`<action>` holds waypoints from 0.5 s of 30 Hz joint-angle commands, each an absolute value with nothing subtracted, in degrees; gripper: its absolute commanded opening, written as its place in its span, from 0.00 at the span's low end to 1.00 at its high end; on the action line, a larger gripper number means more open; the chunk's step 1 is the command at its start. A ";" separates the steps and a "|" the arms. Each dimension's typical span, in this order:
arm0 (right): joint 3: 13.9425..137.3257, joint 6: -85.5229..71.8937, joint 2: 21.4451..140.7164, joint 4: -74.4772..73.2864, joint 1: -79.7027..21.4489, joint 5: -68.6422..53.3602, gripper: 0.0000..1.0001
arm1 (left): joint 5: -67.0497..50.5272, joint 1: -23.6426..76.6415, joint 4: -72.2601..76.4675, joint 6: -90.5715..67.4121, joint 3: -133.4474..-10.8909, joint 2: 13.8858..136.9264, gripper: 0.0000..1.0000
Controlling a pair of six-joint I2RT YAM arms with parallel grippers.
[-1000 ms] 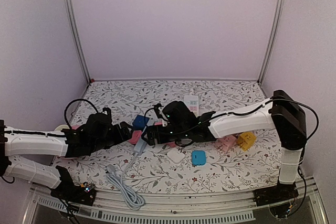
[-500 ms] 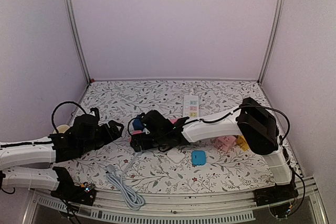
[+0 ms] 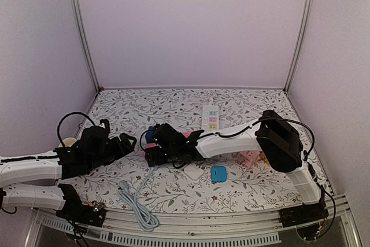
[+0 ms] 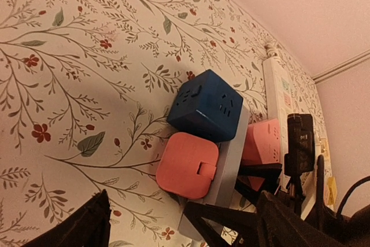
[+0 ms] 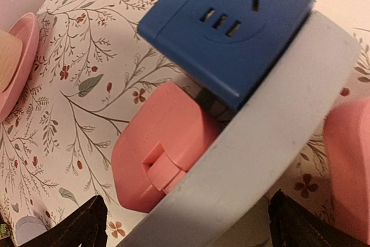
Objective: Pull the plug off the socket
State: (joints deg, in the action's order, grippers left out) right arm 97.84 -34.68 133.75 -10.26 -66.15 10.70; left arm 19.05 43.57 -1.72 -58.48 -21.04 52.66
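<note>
The grey power strip (image 5: 272, 120) lies on the flowery tabletop (image 3: 173, 102), a bit left of the middle; a pink plug (image 5: 156, 148) sits tight against its long side, and a blue cube adapter (image 5: 231, 21) sits right beside it on the same side; another pink plug (image 4: 263, 143) is on the other side of the strip.

The right gripper (image 3: 151, 154) reaches far across to the left and is down at the near end of the strip; its jaws are spread wide with the strip between them; I cannot tell if they squeeze it or only sit around it.

The left gripper (image 3: 130, 142) is well above the table and just to the left of the strip, pointing at the pink plug; its jaws are wide apart and hold nothing; they are not touching the plug.

A grey cable (image 3: 139, 203) runs from the strip toward the near edge; a white power strip (image 3: 211, 117) lies farther back; a white square block (image 3: 195, 171) and a blue square block (image 3: 218, 173) lie just in front of the right arm.
</note>
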 commanded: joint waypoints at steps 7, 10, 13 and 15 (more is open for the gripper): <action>80.60 -34.48 121.87 -12.88 -62.47 15.26 0.93 | 16.95 42.86 1.28 -58.48 -19.70 55.11 0.87; 79.30 -34.42 120.63 -11.75 -62.23 14.37 0.86 | 16.17 42.86 2.58 -58.60 -19.61 56.42 0.87; 79.34 -34.30 120.73 -10.85 -62.35 12.47 0.76 | 15.04 42.87 4.49 -58.90 -19.22 58.01 0.87; 79.68 -34.04 121.13 -10.56 -62.68 11.89 0.71 | 14.02 42.85 6.13 -59.40 -18.78 58.91 0.87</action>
